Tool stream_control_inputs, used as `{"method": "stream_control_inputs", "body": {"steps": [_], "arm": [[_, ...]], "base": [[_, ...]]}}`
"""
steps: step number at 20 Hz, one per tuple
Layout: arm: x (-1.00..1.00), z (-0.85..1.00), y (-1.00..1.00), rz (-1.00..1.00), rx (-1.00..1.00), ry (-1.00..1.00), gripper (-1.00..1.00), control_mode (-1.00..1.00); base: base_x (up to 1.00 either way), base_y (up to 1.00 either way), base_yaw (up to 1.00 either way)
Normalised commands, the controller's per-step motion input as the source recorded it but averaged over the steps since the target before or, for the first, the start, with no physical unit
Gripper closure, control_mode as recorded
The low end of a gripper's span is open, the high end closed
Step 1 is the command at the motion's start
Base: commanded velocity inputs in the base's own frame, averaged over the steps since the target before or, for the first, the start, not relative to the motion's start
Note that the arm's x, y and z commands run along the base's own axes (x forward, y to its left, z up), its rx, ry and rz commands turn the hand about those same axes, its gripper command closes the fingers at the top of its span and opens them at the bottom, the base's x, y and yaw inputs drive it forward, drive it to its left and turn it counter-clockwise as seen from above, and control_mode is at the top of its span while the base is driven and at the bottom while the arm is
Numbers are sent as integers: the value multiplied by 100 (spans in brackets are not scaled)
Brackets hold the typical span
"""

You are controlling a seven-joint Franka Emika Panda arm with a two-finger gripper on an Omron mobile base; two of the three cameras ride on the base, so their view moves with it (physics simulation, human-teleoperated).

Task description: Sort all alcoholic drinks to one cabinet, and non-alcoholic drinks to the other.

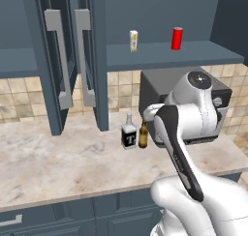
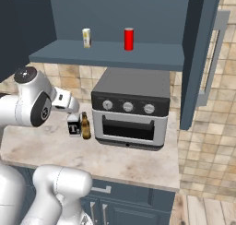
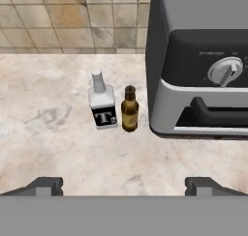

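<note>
Jaws fully spread, empty. Red can (image 1: 177, 38) and cream container (image 1: 133, 40) shelved in cabinet (image 1: 169, 56); liquor bottle (image 3: 102, 103) and beer bottle (image 3: 129, 109) remain mid-counter (image 3: 58, 143), unsorted.

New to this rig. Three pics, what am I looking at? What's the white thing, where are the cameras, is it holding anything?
The white thing is a robot arm in a rendered kitchen. Two pictures come from cameras on its base, behind it to the left and right; the third looks along the hand, with its two dark fingertips at the bottom.

On the marble counter stand a white liquor bottle with a white "T" on a black label and a brown beer bottle, side by side, next to a toaster oven. Above, on the open wall cabinet's shelf, stand a cream-white container and a red can. A second cabinet hangs to the left.

The end effector is open, hovering short of the bottles, holding nothing.
</note>
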Motion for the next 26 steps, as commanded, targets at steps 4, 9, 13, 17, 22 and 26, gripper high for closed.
{"method": "stream_control_inputs", "body": {"steps": [4, 9, 13, 17, 22, 26], "arm": [[0, -27, 24, -2, 0, 0, -100, -100], [0, -21, 29, 0, 0, 0, -100, -100], [0, -11, 18, -1, 0, 0, -100, -100], [14, -3, 12, -2, 0, 0, -100, -100], [27, -2, 13, -1, 0, 0, -100, -100], [25, -3, 18, -2, 0, 0, -100, -100]], "base": [[0, 0, 0], [0, 0, 0], [0, 0, 0], [0, 0, 0], [0, 0, 0], [0, 0, 0]]}}
